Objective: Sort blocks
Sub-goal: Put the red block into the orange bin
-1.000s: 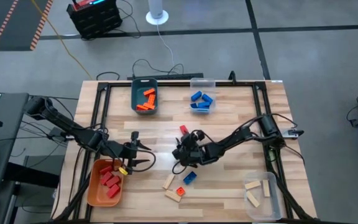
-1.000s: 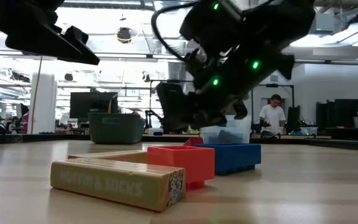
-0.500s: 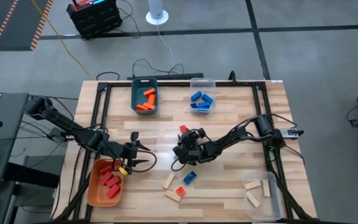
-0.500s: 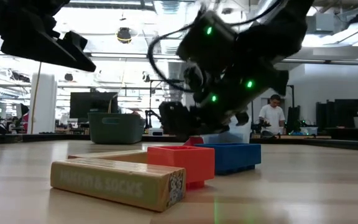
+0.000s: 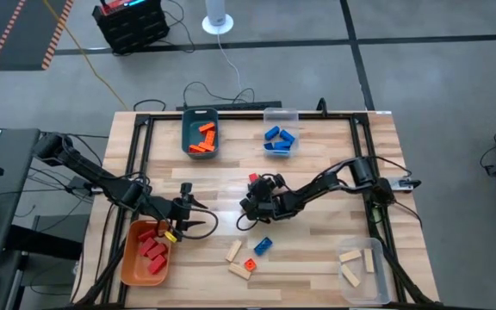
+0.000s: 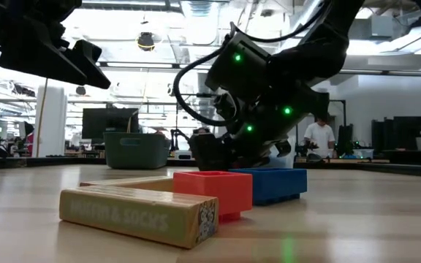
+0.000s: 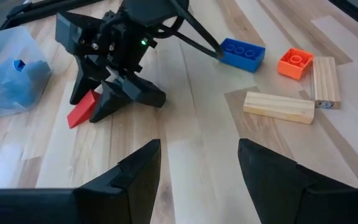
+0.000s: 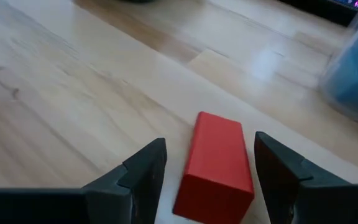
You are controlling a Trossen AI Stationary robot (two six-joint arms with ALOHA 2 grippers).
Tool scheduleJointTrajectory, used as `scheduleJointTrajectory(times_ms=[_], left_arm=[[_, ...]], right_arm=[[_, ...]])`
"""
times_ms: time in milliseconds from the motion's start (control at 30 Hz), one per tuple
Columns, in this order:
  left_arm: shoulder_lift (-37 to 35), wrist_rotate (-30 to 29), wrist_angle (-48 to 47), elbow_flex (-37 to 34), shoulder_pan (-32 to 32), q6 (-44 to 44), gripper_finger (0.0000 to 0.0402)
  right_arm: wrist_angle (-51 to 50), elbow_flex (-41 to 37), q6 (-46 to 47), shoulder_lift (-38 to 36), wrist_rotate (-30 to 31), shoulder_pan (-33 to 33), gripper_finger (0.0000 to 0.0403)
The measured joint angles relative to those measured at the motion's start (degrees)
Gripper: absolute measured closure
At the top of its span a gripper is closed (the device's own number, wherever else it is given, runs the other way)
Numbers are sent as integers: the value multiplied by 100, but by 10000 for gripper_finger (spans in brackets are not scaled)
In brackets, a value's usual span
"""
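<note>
A red block (image 8: 219,165) lies flat on the table, also seen in the high view (image 5: 253,179). My right gripper (image 8: 210,143) is open and low over it, one finger on each side of the block without touching it; the high view shows this gripper (image 5: 250,196) mid-table. My left gripper (image 7: 197,155) is open and holds nothing, hovering near the orange bin (image 5: 127,258) of red blocks. Loose on the near table lie a blue block (image 5: 263,245), an orange block (image 5: 250,263) and two wooden blocks (image 5: 233,251).
A teal bin (image 5: 185,129) with orange blocks and a clear bin (image 5: 280,112) with blue blocks stand at the far edge. A clear bin (image 5: 377,284) with wooden blocks sits at the near right corner. Bare wood lies between the two grippers.
My right gripper has moved toward the far edge and down, closing in on the red block until its open fingers stand on either side of it. The blocks have stayed where they were.
</note>
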Motion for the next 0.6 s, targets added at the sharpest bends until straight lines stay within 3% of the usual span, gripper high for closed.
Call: scheduleJointTrajectory(times_ms=[267, 600], left_arm=[[1, -4, 0, 0, 2, 122, 191], [-2, -9, -534, 7, 42, -22, 191]], right_arm=[[27, 2, -52, 8, -196, -90, 195], [-162, 13, -1122, -340, -1836, -460, 311]])
